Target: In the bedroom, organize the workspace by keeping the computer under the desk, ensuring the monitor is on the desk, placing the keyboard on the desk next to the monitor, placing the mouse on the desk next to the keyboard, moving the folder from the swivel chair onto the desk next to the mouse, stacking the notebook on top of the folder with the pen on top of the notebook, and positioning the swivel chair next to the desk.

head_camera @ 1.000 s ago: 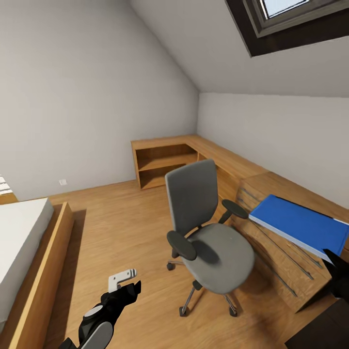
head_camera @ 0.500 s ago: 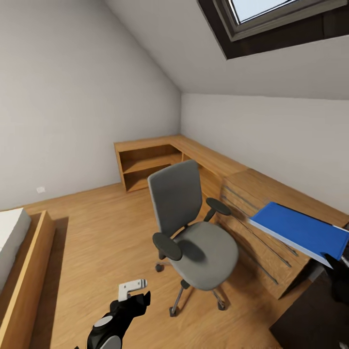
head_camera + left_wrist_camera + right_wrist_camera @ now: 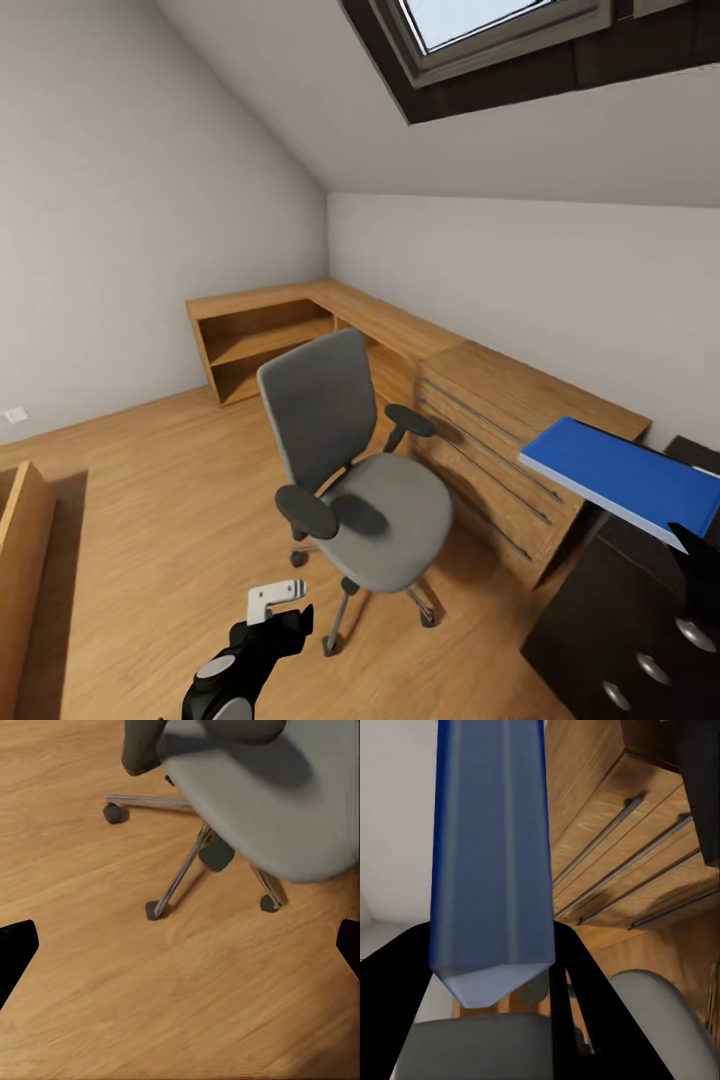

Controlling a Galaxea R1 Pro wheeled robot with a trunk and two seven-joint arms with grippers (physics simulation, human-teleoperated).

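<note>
The flat bright blue rectangular folder (image 3: 628,472) is pinched at one end by the right end effector (image 3: 700,560) and juts out level ahead of it. Judged stiff, light and smooth — grip at the edge looks adequate, though slip is possible. The left end effector (image 3: 275,610) hangs spread and empty; the grey upholstered swivel chair (image 3: 350,470) stands just beyond it. Count: one folder, one chair — a black-drawered tabletop unit (image 3: 620,640) lies below the right end effector.

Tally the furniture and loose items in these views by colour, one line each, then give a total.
Grey: 1, the swivel chair.
Blue: 1, the folder held by the right end effector.
Light wood: 3, the dresser, the low open shelf unit and the bed frame.
Black: 1, the desk with silver knobs.
Total: 6.
</note>
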